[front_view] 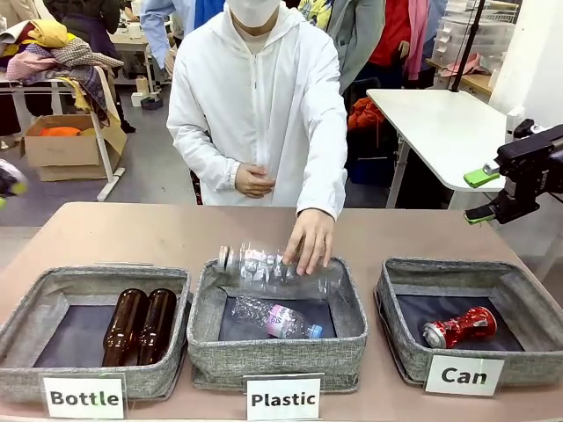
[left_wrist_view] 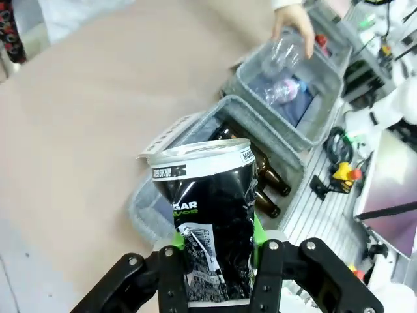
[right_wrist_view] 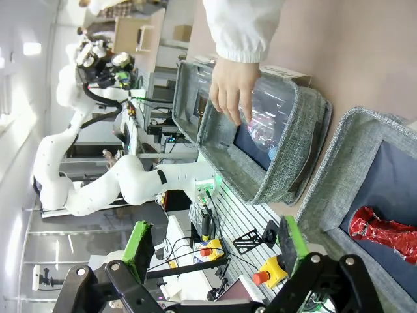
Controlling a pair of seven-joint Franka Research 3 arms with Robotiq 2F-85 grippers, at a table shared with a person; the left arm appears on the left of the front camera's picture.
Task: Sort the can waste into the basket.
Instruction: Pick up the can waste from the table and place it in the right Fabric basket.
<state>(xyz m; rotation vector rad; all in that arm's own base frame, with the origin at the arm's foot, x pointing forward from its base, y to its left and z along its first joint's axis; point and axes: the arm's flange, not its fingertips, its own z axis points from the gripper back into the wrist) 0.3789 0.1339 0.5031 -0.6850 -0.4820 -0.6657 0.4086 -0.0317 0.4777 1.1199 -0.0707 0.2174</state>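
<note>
1. Left gripper (left_wrist_view: 218,261) is squeezing the black can (left_wrist_view: 212,218) between its green pads, holding it upright in the air, up to the left of the Bottle basket (left_wrist_view: 195,130).
2. Right gripper (front_view: 481,195) is hanging wide open with nothing in it, up behind the Can basket (front_view: 400,338).
3. Red crushed can (front_view: 460,327) is already lying inside the Can basket.
4. I think the black can is being carried now. Next it needs moving over the Can basket, past the Plastic basket (front_view: 277,352), then letting go.
5. A person's hand (front_view: 310,239) is pressing a clear bottle (front_view: 264,268) into the Plastic basket.
6. Left wrist view is showing the black can, which the front view is missing. Front view is showing the labels.
</note>
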